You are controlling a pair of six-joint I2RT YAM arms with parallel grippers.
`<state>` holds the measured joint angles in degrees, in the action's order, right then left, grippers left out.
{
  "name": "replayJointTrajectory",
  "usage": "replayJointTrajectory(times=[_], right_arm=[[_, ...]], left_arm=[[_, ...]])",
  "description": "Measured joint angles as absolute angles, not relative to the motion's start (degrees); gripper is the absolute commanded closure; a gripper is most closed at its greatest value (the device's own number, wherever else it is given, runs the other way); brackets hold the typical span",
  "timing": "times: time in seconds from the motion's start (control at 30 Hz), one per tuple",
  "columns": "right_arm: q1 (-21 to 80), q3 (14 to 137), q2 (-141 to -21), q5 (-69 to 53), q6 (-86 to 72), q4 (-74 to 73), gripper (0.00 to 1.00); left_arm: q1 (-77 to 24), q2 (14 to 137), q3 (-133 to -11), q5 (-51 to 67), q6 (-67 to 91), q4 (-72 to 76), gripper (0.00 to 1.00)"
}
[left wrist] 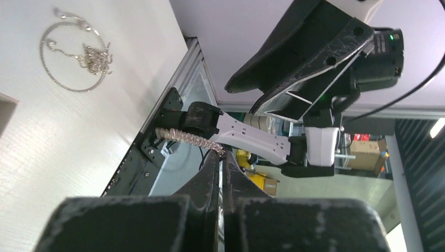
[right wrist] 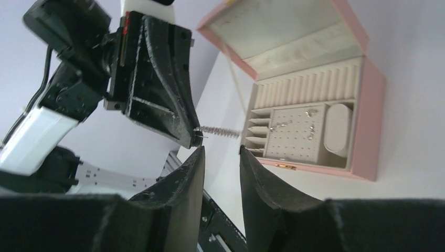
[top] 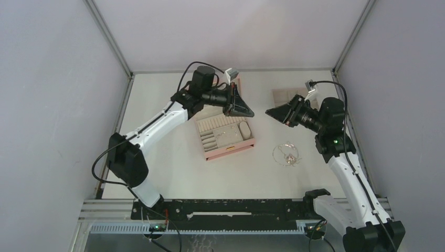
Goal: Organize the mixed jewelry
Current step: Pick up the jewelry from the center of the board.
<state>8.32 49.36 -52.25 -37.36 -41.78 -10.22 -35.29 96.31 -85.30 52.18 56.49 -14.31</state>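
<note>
My left gripper is shut on one end of a short sparkly silver strip, which sticks out sideways from its tips. It hovers above the table just right of the open pink box. In the right wrist view the same silver strip points toward the box. My right gripper faces the left one tip to tip, open, with nothing between its fingers, just below the strip. The rest of the mixed jewelry, a thin looped chain with small bits, lies on the table. A few silver earrings sit in the box's lining.
A flat beige compartment tray lies at the back right, behind the right arm. The box lid stands raised behind the lining. The table's metal rail runs along the near edge.
</note>
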Motion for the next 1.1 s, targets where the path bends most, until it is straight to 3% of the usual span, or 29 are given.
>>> replayJointTrajectory(times=[0.3,0.83,1.1], right_arm=[[8.21,49.39,-50.7,-47.97,-41.5,-1.13,0.6],[7.64,48.07,-58.74,-60.14,-67.4,26.83,0.59],[8.1,46.85,-59.46,-62.0,-72.4,28.84,0.56]], left_arm=[[-35.29,92.6,-87.59,56.27,51.53,-14.17,1.0],[-35.33,90.32,-87.92,58.78,48.45,-11.64,1.0],[-35.05,90.32,-87.57,56.97,49.74,-11.53,1.0]])
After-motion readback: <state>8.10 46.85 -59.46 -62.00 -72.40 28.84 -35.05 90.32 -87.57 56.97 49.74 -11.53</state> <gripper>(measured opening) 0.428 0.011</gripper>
